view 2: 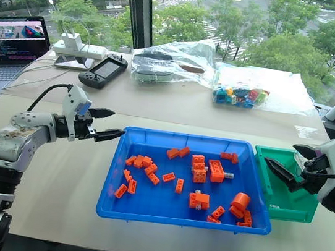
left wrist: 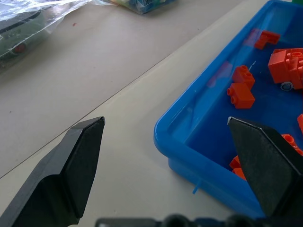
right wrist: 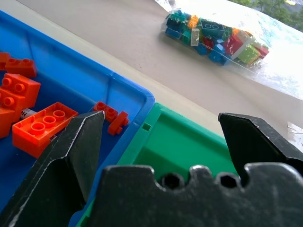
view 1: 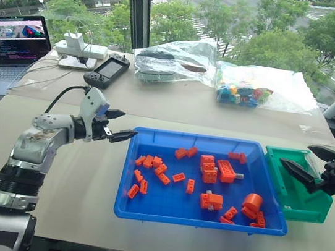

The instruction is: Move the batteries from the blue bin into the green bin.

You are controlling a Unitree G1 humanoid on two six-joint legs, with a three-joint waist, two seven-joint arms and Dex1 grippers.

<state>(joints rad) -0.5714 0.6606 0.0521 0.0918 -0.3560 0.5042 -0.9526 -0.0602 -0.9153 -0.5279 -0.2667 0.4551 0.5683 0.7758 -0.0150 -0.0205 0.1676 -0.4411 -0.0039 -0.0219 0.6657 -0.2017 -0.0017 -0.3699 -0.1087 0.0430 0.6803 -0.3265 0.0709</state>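
The blue bin (view 1: 143,212) sits near the front of the table, full of orange bricks (view 1: 210,169). Three batteries show among them: one little grey end (view 1: 239,175) pokes out beside the big brick toward the far right of the blue bin, another pokes from the brick stack just left of that brick, and a third peeks from under a brick nearer the front. More may hide under the bricks; that cannot be told. The green bin (view 1: 305,210) touches the right end of the blue bin, and nothing can be seen inside it. So the job looks to be at a picking step, with no battery in either hand. The right gripper (view 1: 313,165) hangs over the green bin, pointing toward the blue bin, its two fingers wide apart and empty. The left gripper (view 1: 117,125) hangs just off the far left corner of the blue bin, pointing across at it, fingers also spread and empty. Next, one gripper should probably reach into the blue bin, slip its fingers round a slim battery without grabbing a brick, and pinch gently, since the battery could roll.
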